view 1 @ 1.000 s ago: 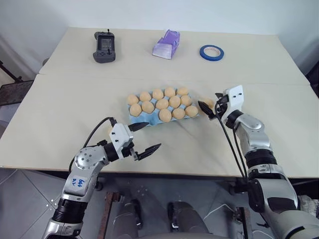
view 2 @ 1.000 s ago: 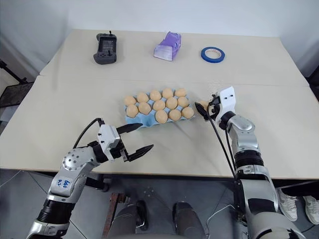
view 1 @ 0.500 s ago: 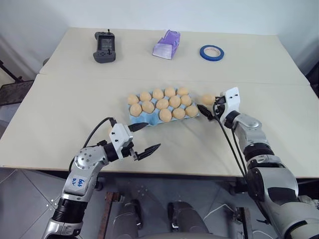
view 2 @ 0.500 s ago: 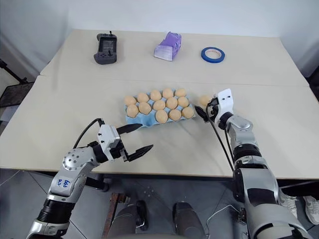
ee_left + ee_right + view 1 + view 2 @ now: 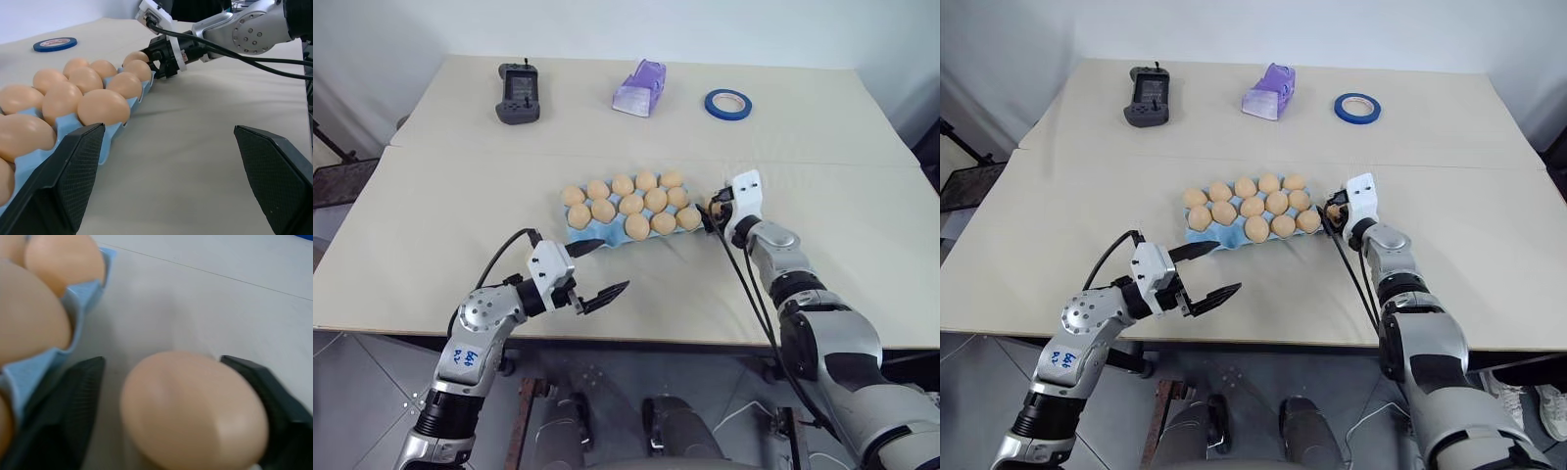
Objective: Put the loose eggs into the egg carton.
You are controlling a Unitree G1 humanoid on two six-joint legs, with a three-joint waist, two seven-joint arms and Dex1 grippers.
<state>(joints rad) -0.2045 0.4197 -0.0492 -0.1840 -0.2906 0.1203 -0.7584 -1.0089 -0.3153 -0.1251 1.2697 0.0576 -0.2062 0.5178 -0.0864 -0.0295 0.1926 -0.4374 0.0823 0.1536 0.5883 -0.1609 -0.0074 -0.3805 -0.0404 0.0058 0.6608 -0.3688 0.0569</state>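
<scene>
Loose egg (image 5: 193, 416) | right gripper (image 5: 1335, 211) advanced, fingers now narrowed around it; left gripper (image 5: 591, 269) unchanged, spread apart

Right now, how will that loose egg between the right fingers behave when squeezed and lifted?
The egg looks smooth and rounded, so it may slip or roll from the fingers. Its shell is probably fragile; squeeze gently. It is small, so likely light.

Left claw (image 5: 591, 268) spread wide; right claw (image 5: 1334, 212) half-closed, extended.
</scene>
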